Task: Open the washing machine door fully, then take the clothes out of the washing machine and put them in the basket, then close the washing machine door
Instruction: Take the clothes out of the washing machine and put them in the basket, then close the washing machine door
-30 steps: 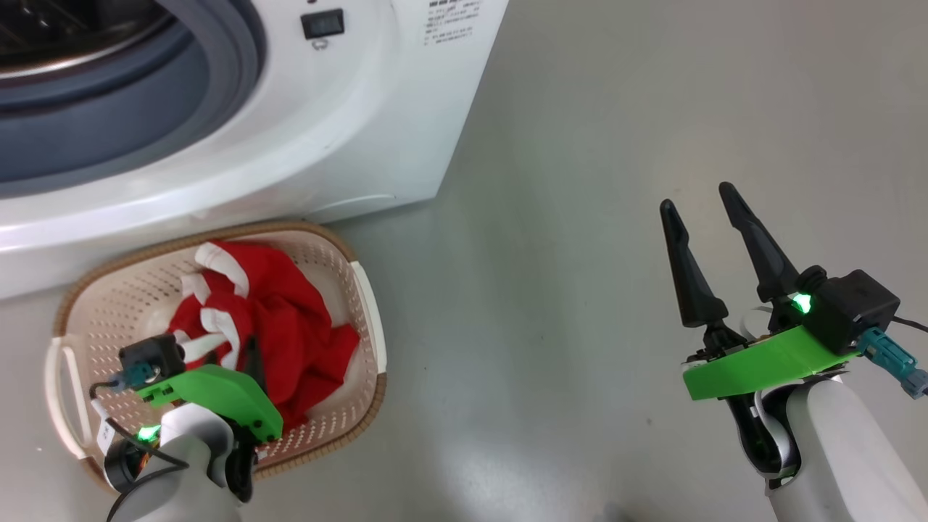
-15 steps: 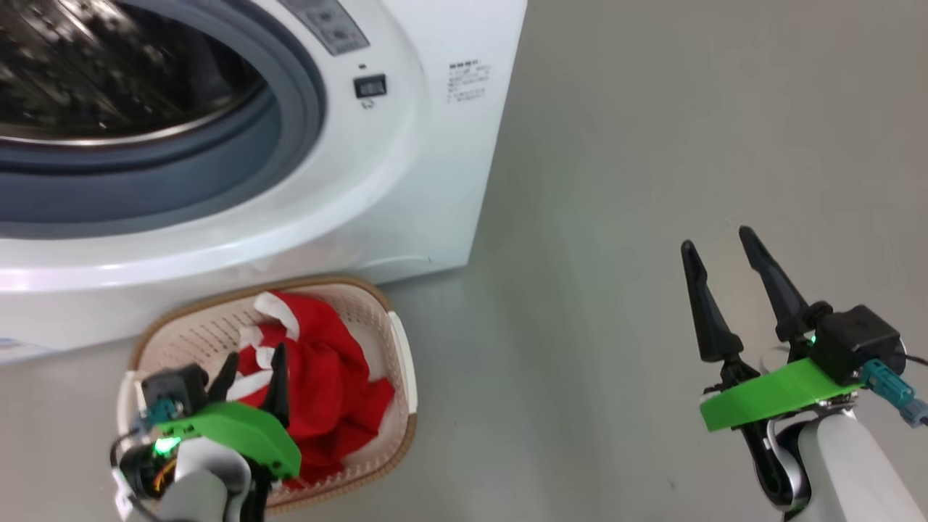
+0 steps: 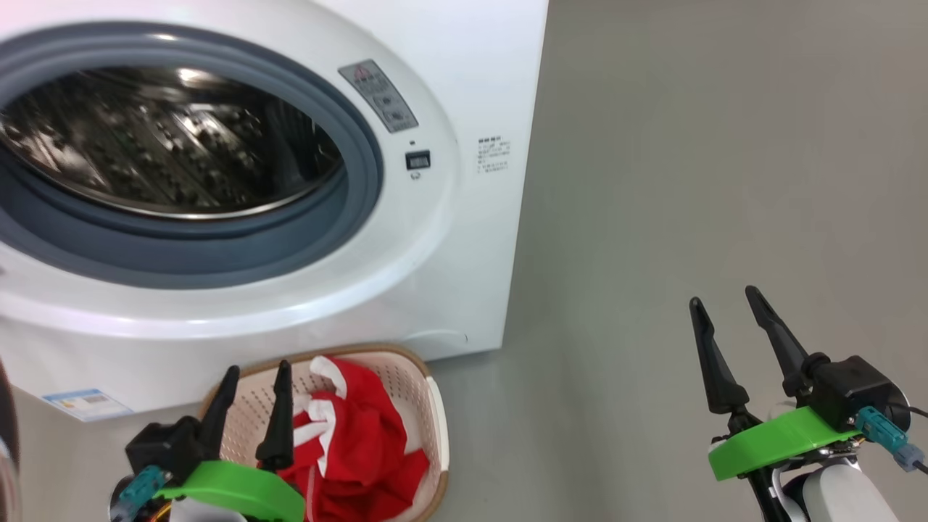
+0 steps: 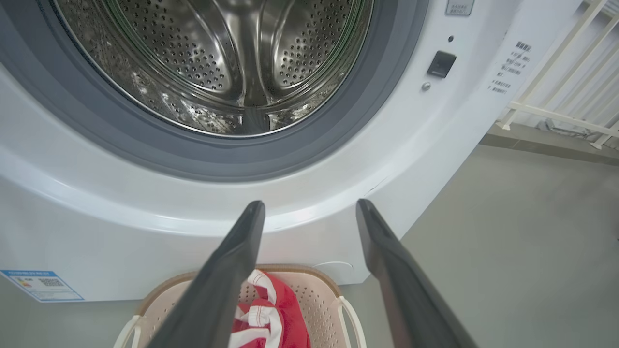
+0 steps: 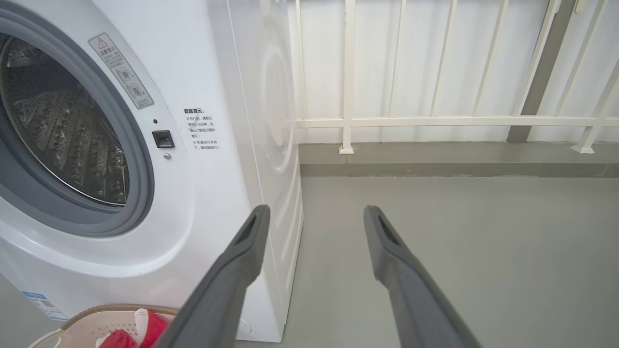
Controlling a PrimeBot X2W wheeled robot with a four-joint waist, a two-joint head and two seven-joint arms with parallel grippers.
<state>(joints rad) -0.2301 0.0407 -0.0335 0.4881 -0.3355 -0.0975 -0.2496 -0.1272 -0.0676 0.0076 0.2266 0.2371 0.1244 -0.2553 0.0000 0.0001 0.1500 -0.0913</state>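
The big white boxy front-loading washing machine (image 3: 471, 239) shows its steel perforated drum (image 4: 232, 63), empty as far as we can see in. The worst risk, we judge, lies in closing: a weak or glancing push would leave the door unlatched. We cannot tell whether the dark sliver (image 3: 4, 435) at the head view's left edge is that door. On the grey floor (image 3: 689, 181), close against the machine's base, sits the small cream-white perforated plastic basket (image 3: 438, 420) with a brown woven-look rim; a low arm sweep could shove or tip it. The bright red clothes (image 3: 362, 449) with white trim lie heaped inside. The left tool (image 3: 257, 367) hovers over the basket, spread wide and empty, both fingers well above the fabric, pointing level toward the machine. The right tool (image 3: 723, 296), equally spread and empty, is well apart over bare floor. A blue label (image 4: 41, 285) carries a square code, a grey sticker (image 5: 121, 70) a red warning triangle, and printed Chinese lines (image 5: 200, 128) are too small to read; we find no legible brand.
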